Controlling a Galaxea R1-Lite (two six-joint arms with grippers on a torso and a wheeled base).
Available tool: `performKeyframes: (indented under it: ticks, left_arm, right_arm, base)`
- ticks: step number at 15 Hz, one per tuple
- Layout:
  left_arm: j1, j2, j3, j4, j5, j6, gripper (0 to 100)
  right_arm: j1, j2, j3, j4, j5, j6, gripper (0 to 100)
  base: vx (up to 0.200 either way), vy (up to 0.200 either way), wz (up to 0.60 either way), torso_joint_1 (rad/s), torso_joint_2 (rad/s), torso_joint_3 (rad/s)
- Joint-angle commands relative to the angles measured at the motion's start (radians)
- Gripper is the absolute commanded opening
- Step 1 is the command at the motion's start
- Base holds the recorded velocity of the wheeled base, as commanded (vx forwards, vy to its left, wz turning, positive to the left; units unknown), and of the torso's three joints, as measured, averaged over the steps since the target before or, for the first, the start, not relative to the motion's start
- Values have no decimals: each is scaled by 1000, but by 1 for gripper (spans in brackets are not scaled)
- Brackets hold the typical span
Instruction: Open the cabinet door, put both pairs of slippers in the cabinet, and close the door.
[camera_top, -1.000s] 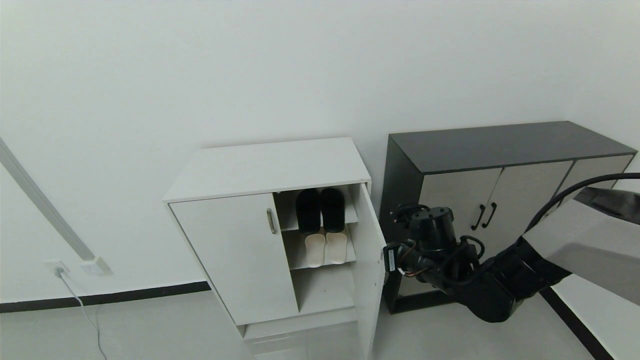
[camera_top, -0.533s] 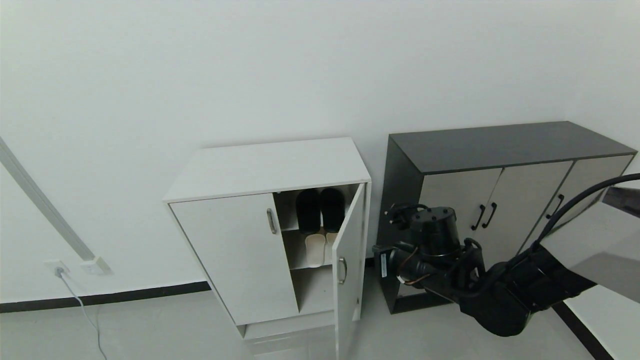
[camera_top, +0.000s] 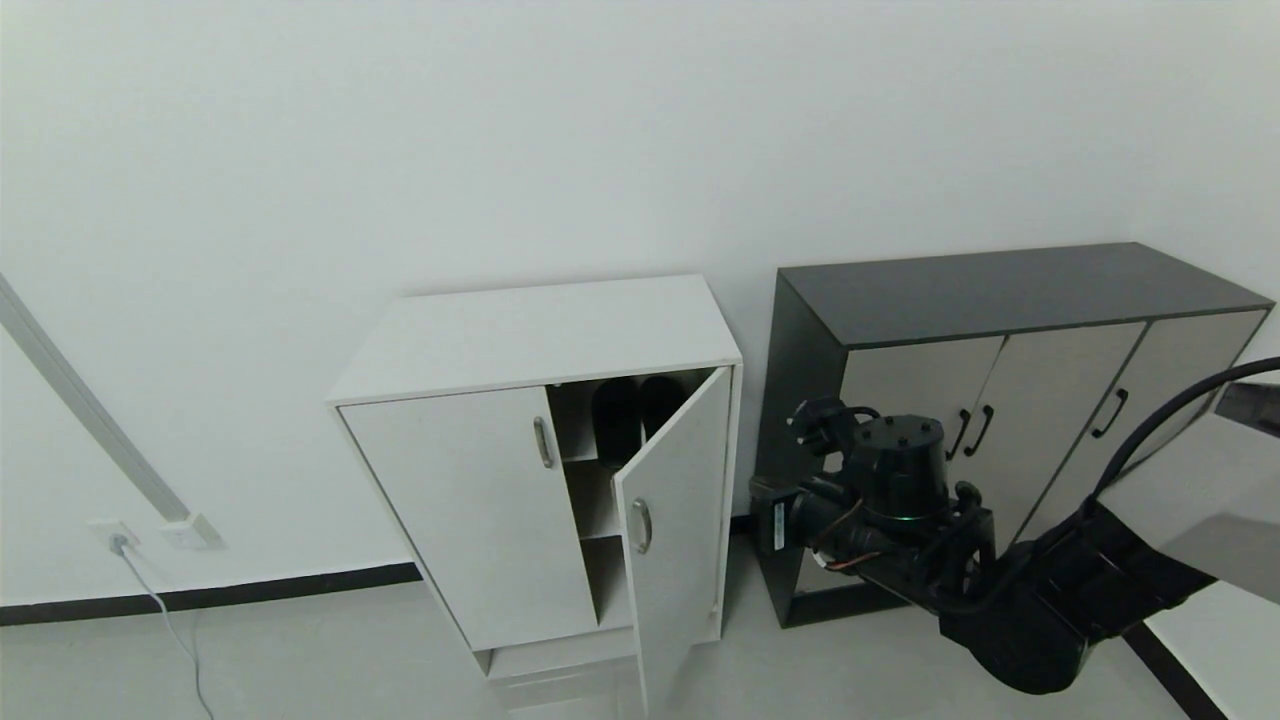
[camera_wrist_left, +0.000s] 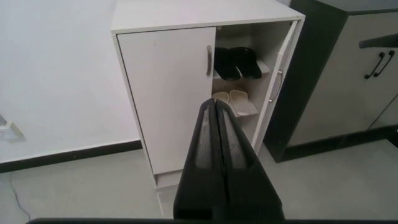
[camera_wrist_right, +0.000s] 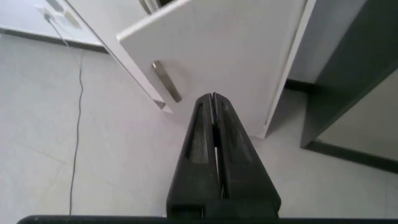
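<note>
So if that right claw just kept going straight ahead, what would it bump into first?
Probably the outer face of the half-open white cabinet door, beside its metal handle. The shut right gripper points straight at that panel, though how far off it is can't be judged.

Black slippers (camera_top: 620, 418) half hidden behind the door (camera_top: 685, 520), its lower corner off the head view's bottom edge.
</note>
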Motion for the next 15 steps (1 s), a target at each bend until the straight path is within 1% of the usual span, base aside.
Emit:
performKeyframes:
  ticks: [1,7,10,12,13,14,15]
  left_arm:
    - [0,0,0,0,0,0,0]
    - [0,0,0,0,0,0,0]
    - [0,0,0,0,0,0,0]
    - [0,0,0,0,0,0,0]
    - [0,0,0,0,0,0,0]
    - [0,0,0,0,0,0,0]
    - [0,0,0,0,0,0,0]
  right_arm:
    - [-2,-3,-3,-5,0,0,0]
    - [4,1,13,-8,0,-11,0]
    - [1,0,32,-53,8,-31,0]
    - [-4,-3,34,-54,-3,-46,0]
    - [-7,-16,36,-37,-12,-60,0]
    - [-10,-34,40,4,-52,-92,0]
    - [-11,-66,51,82,-105,-125,0]
  base:
    - [0,0,0,0,0,0]
    - [0,0,600,2,0,3]
    - [0,0,0,0,0,0]
    - [0,0,0,0,0,0]
    - [0,0,0,0,0,0]
    - [0,0,0,0,0,0]
    - [0,0,0,0,0,0]
